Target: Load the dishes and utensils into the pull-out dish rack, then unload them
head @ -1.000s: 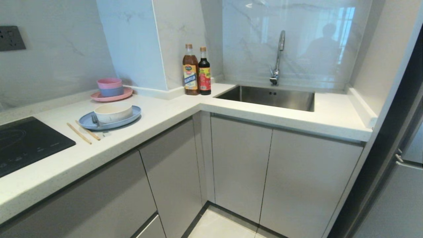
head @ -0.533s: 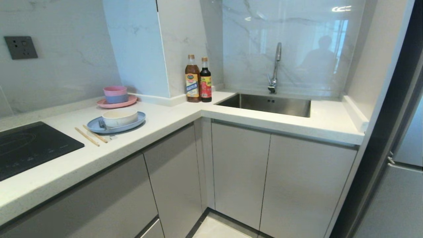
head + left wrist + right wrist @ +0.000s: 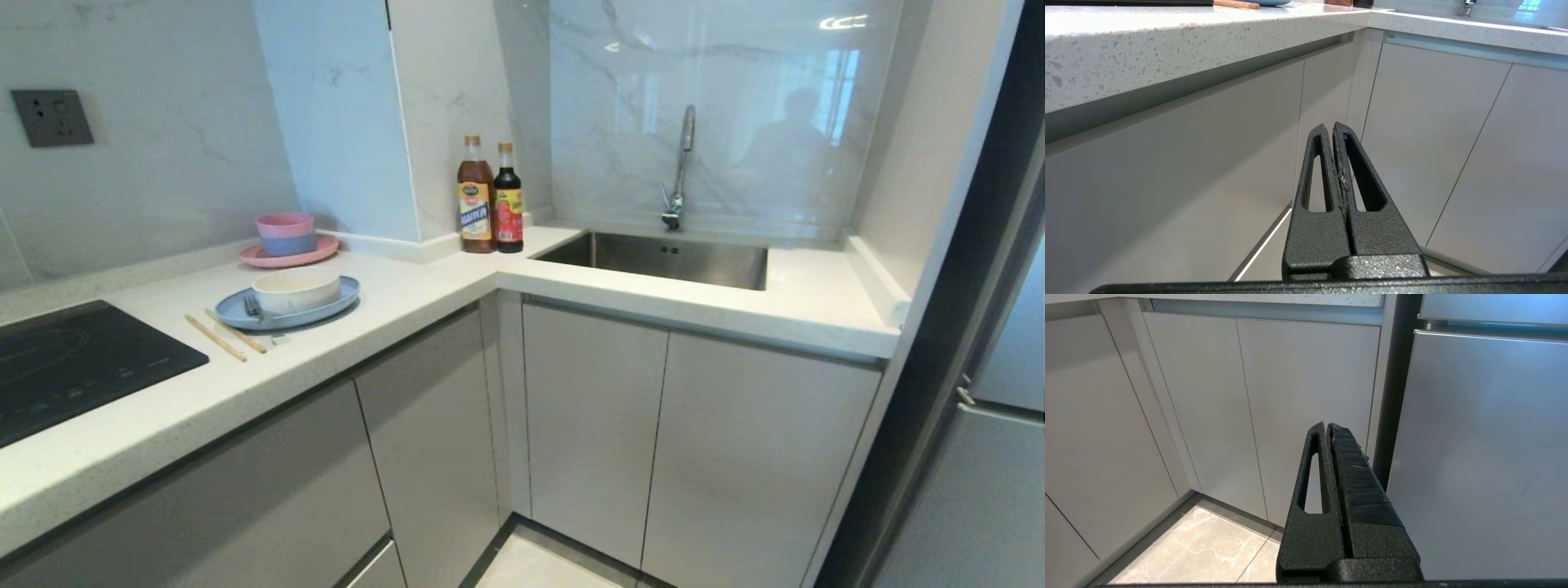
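we keep both grippers pinched empty — the left gripper (image 3: 1334, 130) sits nearer, below the counter-top plate (image 3: 287, 309); the right gripper (image 3: 1327, 428) hangs by the fridge.

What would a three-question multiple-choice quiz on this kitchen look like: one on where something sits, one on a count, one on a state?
1. Where is the cream-white bowl?
A. In the sink
B. On the pale blue plate
C. On the cooktop

2. How many bottles stand in the counter corner?
A. Two
B. One
C. Four

3. How are the left gripper and right gripper?
A. Both shut and empty
B. Both wide open
C. Each holding a chopstick

Answers:
1 B: the bowl rests on the plate, beside the silver fork.
2 A: a brown and a dark bottle stand side by side.
3 A: each wrist view shows fingers pressed together, nothing between.
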Tool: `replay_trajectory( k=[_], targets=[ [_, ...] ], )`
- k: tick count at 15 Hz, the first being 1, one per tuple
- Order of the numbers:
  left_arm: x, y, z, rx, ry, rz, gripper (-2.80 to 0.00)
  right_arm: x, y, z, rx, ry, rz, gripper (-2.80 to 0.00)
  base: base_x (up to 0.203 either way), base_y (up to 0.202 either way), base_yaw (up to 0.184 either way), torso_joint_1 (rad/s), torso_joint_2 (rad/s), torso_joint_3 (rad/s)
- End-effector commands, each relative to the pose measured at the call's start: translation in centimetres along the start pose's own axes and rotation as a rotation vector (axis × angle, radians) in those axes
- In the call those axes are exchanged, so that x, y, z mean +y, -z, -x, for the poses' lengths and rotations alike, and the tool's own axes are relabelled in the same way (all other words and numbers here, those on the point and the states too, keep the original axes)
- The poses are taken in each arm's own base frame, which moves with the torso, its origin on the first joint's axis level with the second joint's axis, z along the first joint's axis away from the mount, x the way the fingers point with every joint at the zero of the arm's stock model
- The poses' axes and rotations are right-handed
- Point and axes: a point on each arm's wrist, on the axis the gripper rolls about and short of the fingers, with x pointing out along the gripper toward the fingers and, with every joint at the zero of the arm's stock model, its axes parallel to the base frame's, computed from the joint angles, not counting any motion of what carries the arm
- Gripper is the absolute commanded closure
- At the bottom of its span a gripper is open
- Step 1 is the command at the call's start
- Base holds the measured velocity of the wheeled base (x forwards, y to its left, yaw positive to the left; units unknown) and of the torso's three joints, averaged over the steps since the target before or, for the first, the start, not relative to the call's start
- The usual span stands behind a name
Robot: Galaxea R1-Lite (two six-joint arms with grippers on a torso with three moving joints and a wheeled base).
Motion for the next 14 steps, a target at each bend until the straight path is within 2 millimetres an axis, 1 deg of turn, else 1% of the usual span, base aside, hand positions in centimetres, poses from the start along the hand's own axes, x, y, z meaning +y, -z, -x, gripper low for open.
replay_trajectory(
  k=[1, 14],
  targets=[
    [0.02, 0.29, -0.08, 0.011, -0.002, 0.000, 0.00, 0.00, 0.04, -0.01, 0.002, 0.000, 0.000, 0.00, 0.000, 0.000, 0.000, 0.000, 0.00, 0.000],
    [0.02, 0.29, -0.08, 0.011, -0.002, 0.000, 0.00, 0.00, 0.04, -0.01, 0.002, 0.000, 0.000, 0.00, 0.000, 0.000, 0.000, 0.000, 0.00, 0.000]
  ],
)
